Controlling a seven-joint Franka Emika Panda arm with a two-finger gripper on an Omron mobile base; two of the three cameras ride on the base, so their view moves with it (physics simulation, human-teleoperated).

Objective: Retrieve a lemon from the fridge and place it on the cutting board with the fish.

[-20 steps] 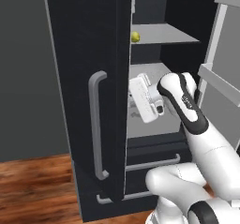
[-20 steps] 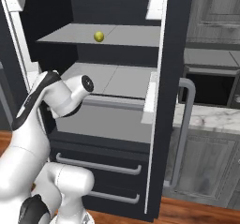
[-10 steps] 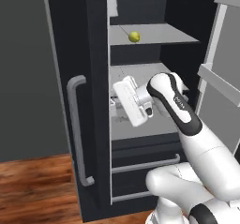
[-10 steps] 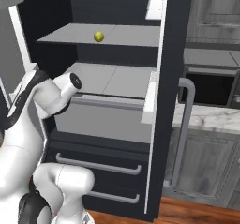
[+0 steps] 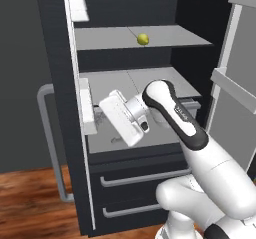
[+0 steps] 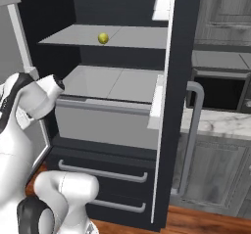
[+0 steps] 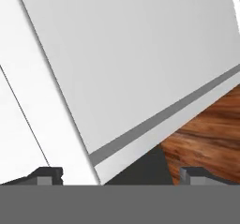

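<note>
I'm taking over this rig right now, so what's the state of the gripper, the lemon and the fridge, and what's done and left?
Gripper: open and empty, low by the inside of the fridge's left door, level with the lower shelf.
Lemon: loose on the upper shelf, toward the front, well above the gripper.
Fridge: both doors swung open, shelves reachable.
Cutting board: I can't place it from here.
Done: doors open.
Left: raise the hand to the upper shelf, grasp the lemon, carry it to the cutting board and set it down by the fish.
</note>
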